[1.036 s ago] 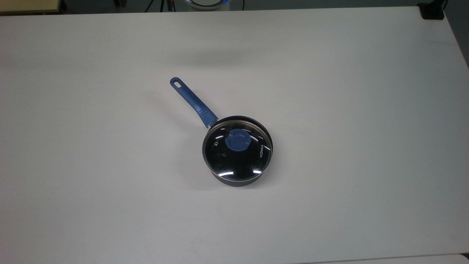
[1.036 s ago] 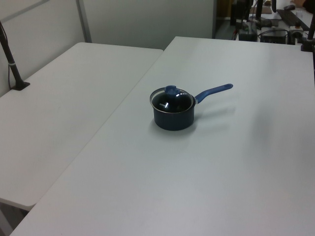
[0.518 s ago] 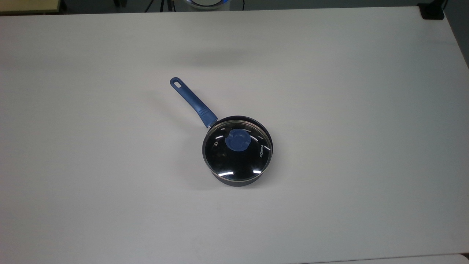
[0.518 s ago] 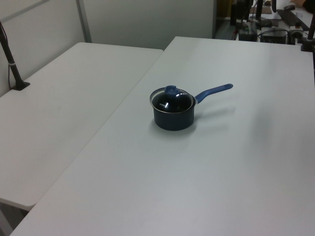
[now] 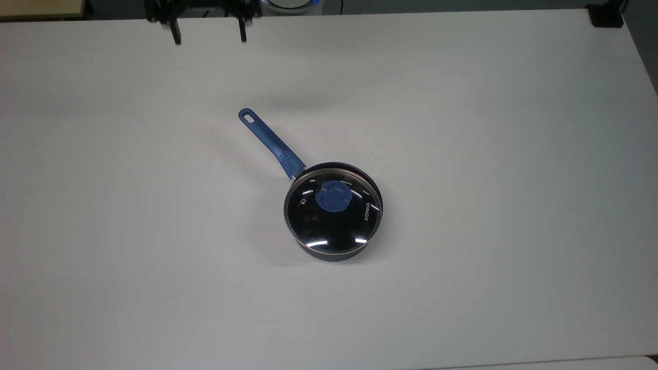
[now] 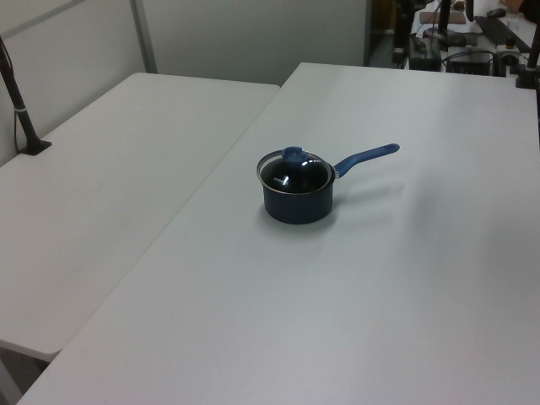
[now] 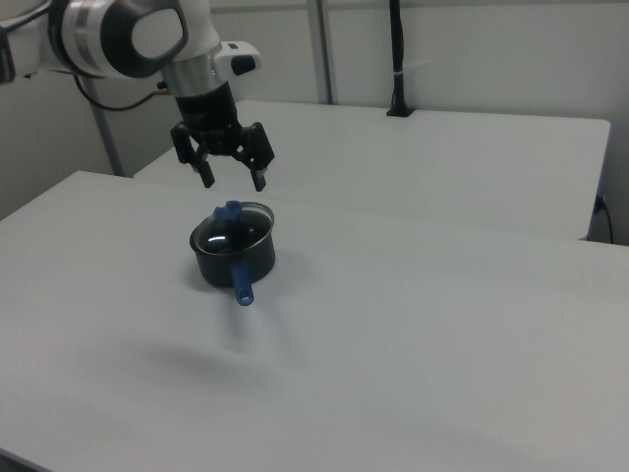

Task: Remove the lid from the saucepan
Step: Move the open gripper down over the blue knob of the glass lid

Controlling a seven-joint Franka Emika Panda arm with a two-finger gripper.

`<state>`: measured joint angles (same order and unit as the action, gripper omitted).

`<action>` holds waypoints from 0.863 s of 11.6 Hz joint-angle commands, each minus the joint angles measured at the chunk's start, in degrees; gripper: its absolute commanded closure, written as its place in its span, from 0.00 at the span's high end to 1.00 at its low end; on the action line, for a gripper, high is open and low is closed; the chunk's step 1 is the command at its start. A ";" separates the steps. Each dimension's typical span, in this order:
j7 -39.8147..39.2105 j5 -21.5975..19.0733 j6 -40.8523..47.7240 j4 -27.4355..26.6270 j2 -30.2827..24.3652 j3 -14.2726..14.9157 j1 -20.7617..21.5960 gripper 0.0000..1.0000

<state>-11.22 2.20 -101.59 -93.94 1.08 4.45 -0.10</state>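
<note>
The saucepan (image 5: 336, 255) is a small dark pot standing mid-table, its blue handle (image 5: 271, 143) pointing to the top view's upper left. The lid (image 5: 329, 228), clear glass with a blue knob (image 5: 332, 198), sits closed on it. The left view shows the saucepan (image 6: 295, 207) and lid (image 6: 291, 175) the same way. My gripper (image 5: 209, 36) hangs open at the top view's upper edge, far from the pot, holding nothing. In the right view the gripper (image 7: 235, 181) hovers open in the air above and behind the lid (image 7: 231, 229) and saucepan (image 7: 228, 265).
The white table (image 5: 488, 154) is bare around the pot. A second white table (image 6: 110, 169) adjoins it on the left view's left, with a black clamped post (image 6: 21, 110). Another black post (image 7: 396, 59) stands on the far table in the right view.
My gripper has come into the top view at its upper edge. The saucepan and lid have not moved.
</note>
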 commanded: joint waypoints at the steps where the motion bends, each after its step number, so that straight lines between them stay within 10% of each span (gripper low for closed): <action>1: 17.75 -1.41 -11.91 -0.28 4.26 0.03 4.04 1.00; 10: 42.69 0.78 -31.92 -0.11 17.88 -0.50 12.05 1.00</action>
<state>28.80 1.48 -131.87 -93.98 16.16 3.68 10.17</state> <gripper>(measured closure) 0.000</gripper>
